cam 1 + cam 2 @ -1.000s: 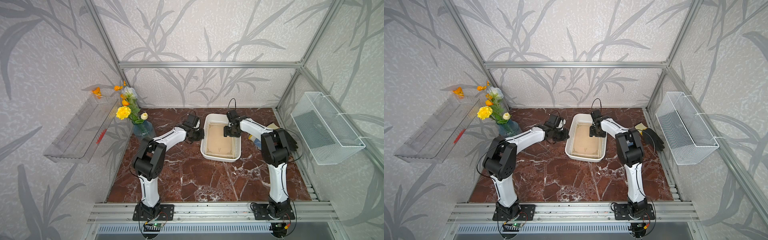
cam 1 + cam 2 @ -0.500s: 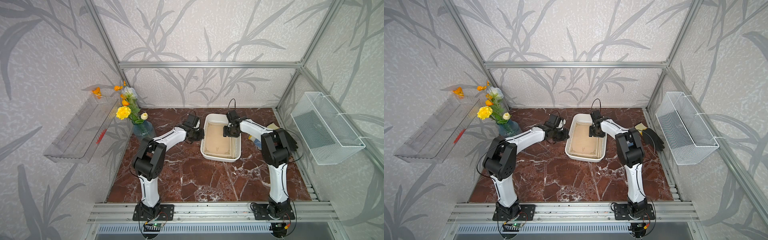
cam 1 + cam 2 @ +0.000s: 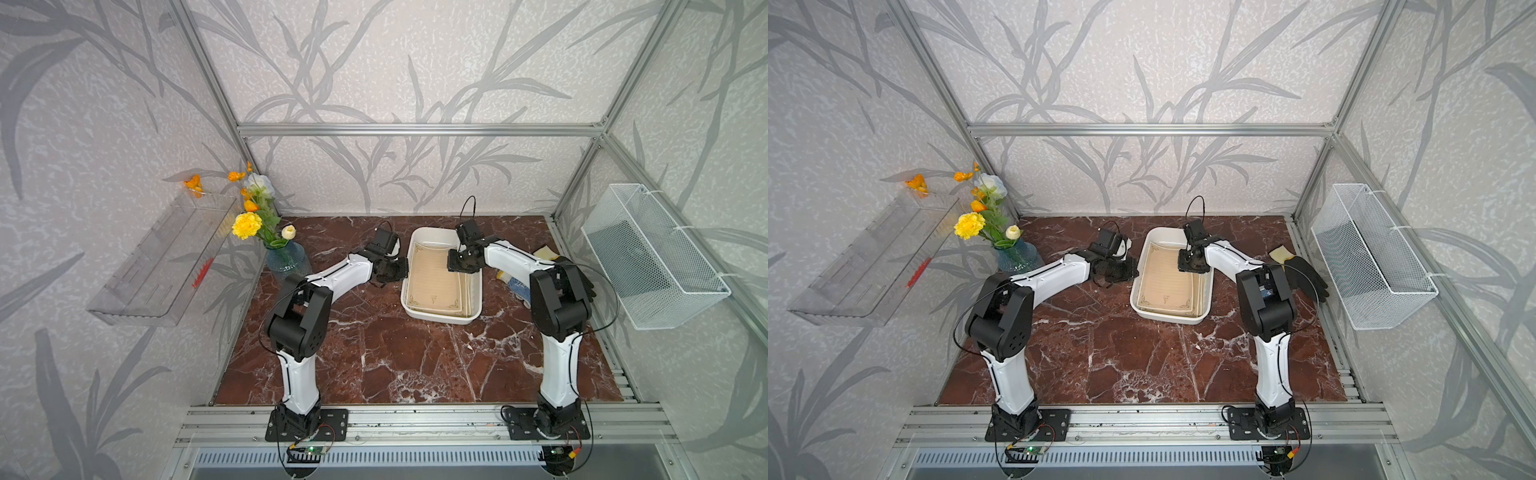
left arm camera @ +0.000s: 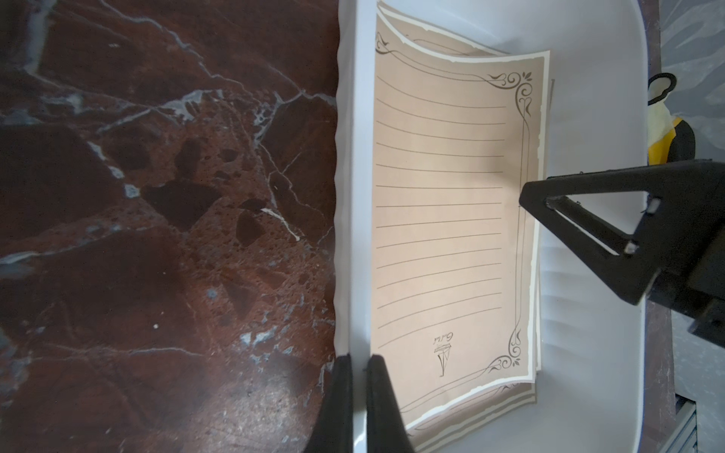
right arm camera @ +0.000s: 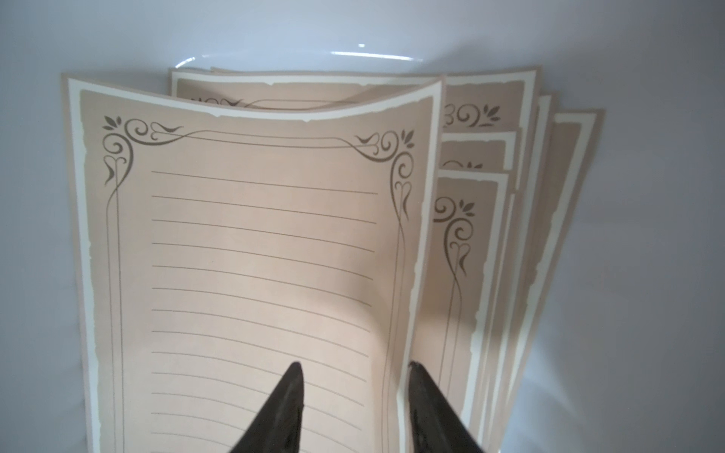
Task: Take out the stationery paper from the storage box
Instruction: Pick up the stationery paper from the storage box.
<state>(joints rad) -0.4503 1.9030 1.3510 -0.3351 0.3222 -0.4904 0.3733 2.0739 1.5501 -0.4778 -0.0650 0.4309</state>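
The white storage box (image 3: pixel 440 319) (image 3: pixel 1167 318) sits at the back middle of the marble table. Stationery paper (image 3: pixel 434 282) (image 3: pixel 1169 286) lies stacked inside, tan sheets with ruled lines and ornate corners. My left gripper (image 3: pixel 401 268) (image 4: pixel 359 357) is shut on the box's left wall (image 4: pixel 359 196). My right gripper (image 3: pixel 457 266) (image 5: pixel 355 364) reaches down into the box. Its jaws stand apart astride the long edge of the top sheet (image 5: pixel 255 235) (image 4: pixel 439 196), which bows upward. One fingertip rests on the sheet's face, the other just outside its edge. Several fanned sheets (image 5: pixel 490 235) lie beneath.
A blue vase of flowers (image 3: pixel 286 257) stands left of the left arm. A black glove (image 3: pixel 1304 274) and a blue-yellow item (image 3: pixel 515 282) lie right of the box. A clear shelf (image 3: pixel 166 257) hangs on the left wall, a wire basket (image 3: pixel 652 253) on the right wall.
The right gripper's jaws have narrowed around the top sheet's edge. Both arms stay almost where they were, and the left grip on the box wall is unchanged.
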